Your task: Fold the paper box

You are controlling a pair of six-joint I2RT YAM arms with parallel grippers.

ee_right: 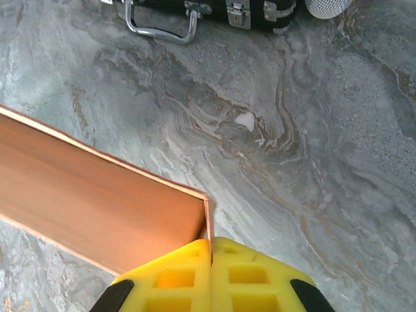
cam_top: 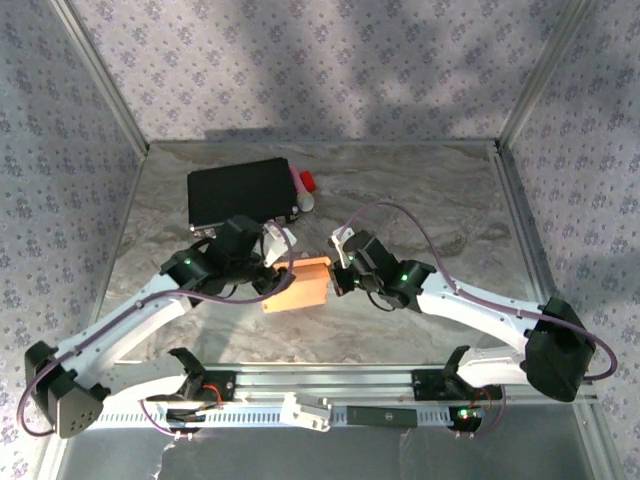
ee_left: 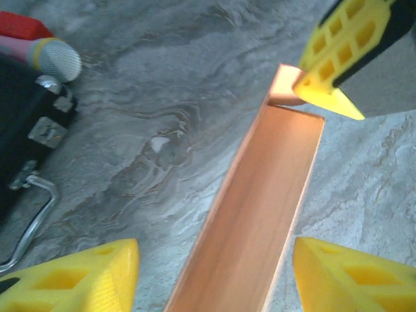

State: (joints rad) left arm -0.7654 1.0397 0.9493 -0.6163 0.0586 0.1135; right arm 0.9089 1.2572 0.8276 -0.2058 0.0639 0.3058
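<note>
I see the salmon-orange thin cardboard paper box (cam_top: 298, 285) held up over the grey marbled table (cam_top: 430, 210), near the flat black rectangular case (cam_top: 240, 192), on the case's side toward the arm bases, not touching it. My left gripper (ee_left: 214, 253) stands spread wide, one yellow finger either side of the box, gripping nothing. My right gripper (ee_right: 211, 250) is pinched tight on the box's end wall
</note>
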